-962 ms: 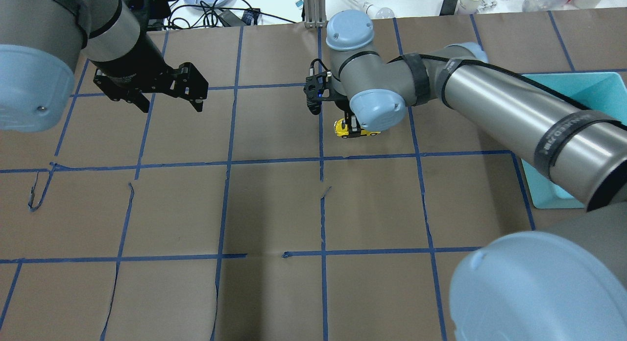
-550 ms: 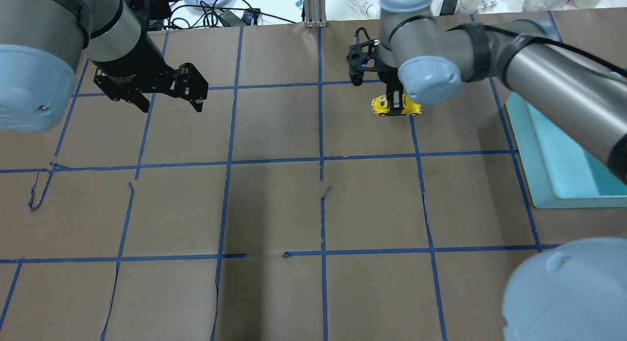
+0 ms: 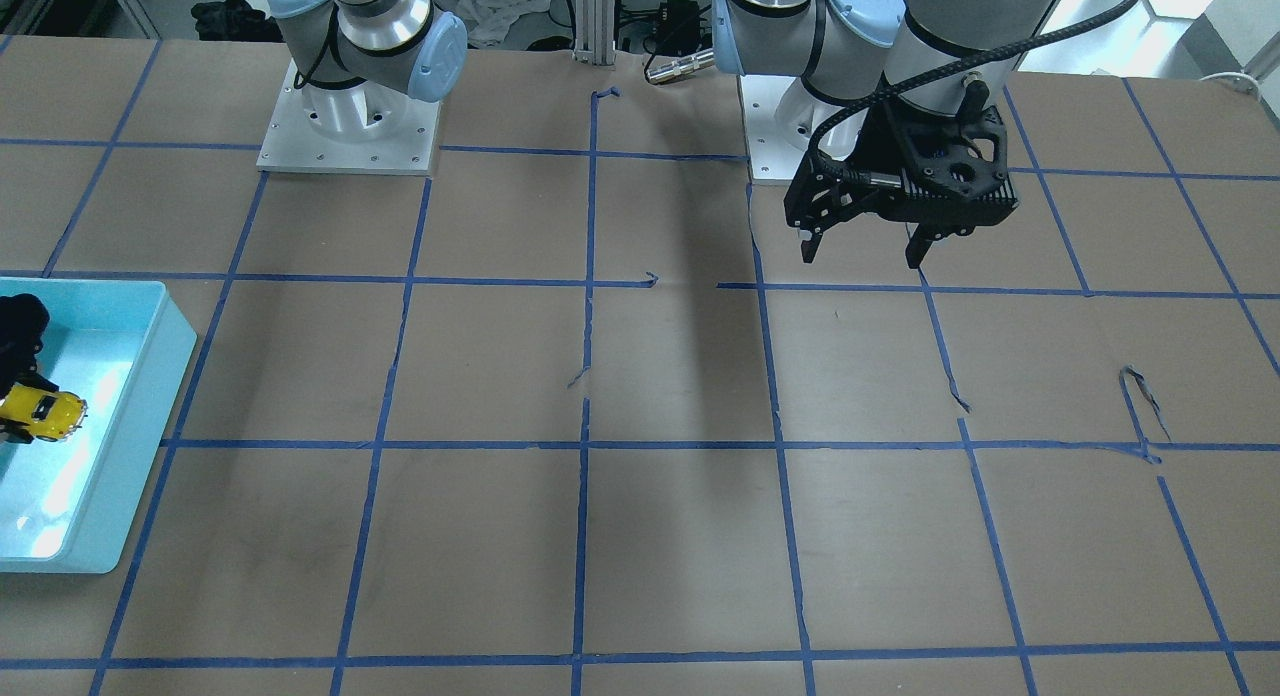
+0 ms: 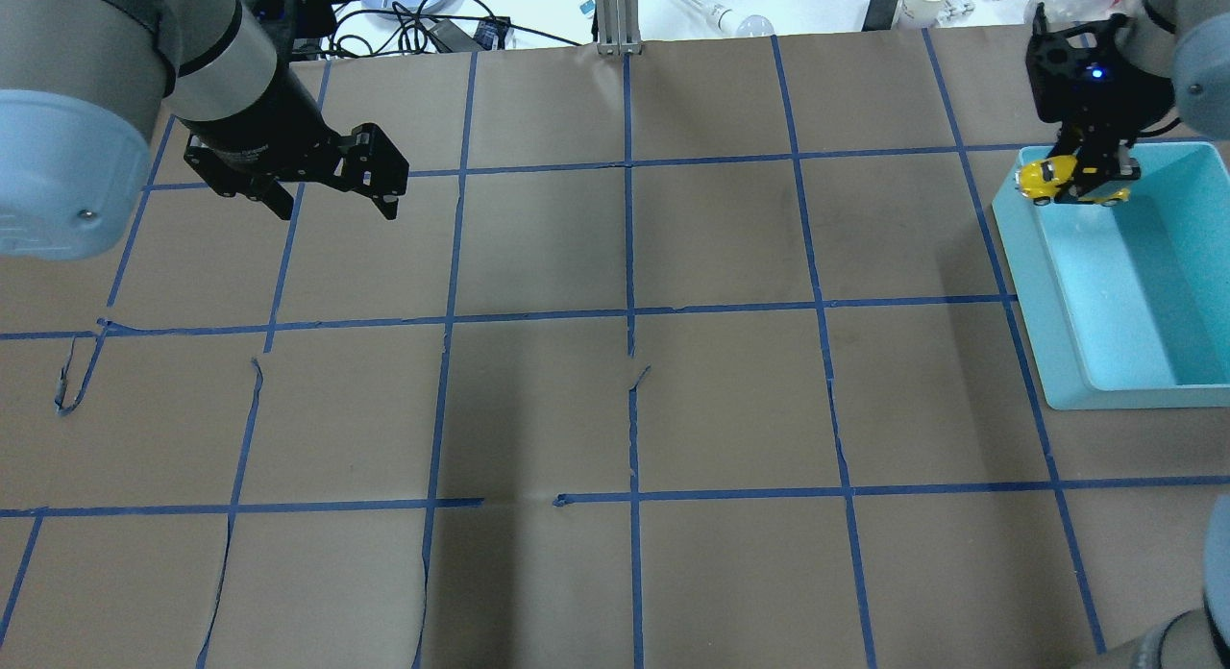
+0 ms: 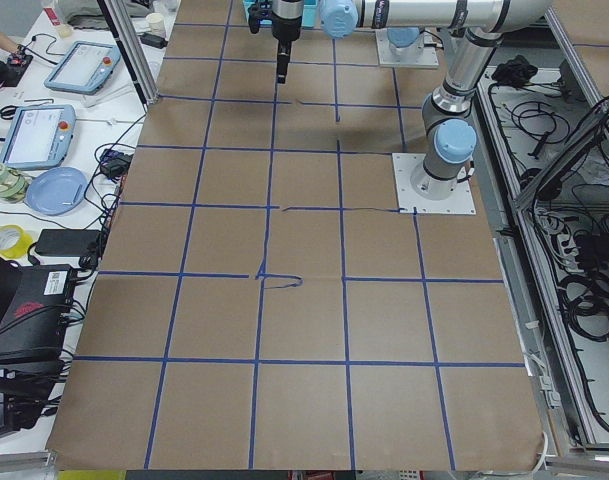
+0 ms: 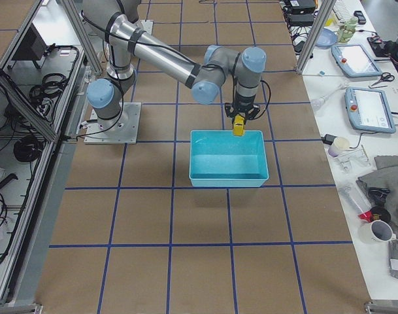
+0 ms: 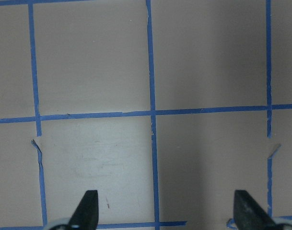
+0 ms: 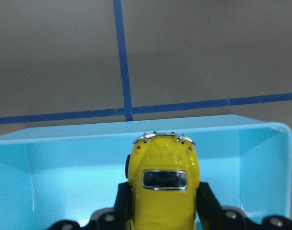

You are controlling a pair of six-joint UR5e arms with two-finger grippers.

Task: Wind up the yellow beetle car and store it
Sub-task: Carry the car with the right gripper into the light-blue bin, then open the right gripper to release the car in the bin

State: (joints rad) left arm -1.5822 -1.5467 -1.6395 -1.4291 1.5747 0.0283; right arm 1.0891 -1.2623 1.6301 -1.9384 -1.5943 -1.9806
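Observation:
The yellow beetle car point(image 4: 1057, 179) is held in my right gripper point(image 4: 1081, 184), which is shut on its sides. The car hangs over the far end of a light-blue bin point(image 4: 1023, 275), near its rim. It also shows in the front-facing view point(image 3: 45, 413) and the exterior right view point(image 6: 239, 125). In the right wrist view the car point(image 8: 162, 177) sits between the fingers point(image 8: 122, 201), with the bin's wall point(image 8: 64, 132) just ahead. My left gripper point(image 4: 336, 210) is open and empty, hovering over the table's far left; it also shows in the front-facing view point(image 3: 860, 258).
The table is covered in brown paper with a blue tape grid point(image 4: 629, 313). Cables and small items point(image 4: 432, 25) lie beyond the far edge. The bin stands at the table's right edge, with nothing else in it.
My right gripper carried the car from the table's middle rightward and farther back to over the bin. The left arm has not moved.

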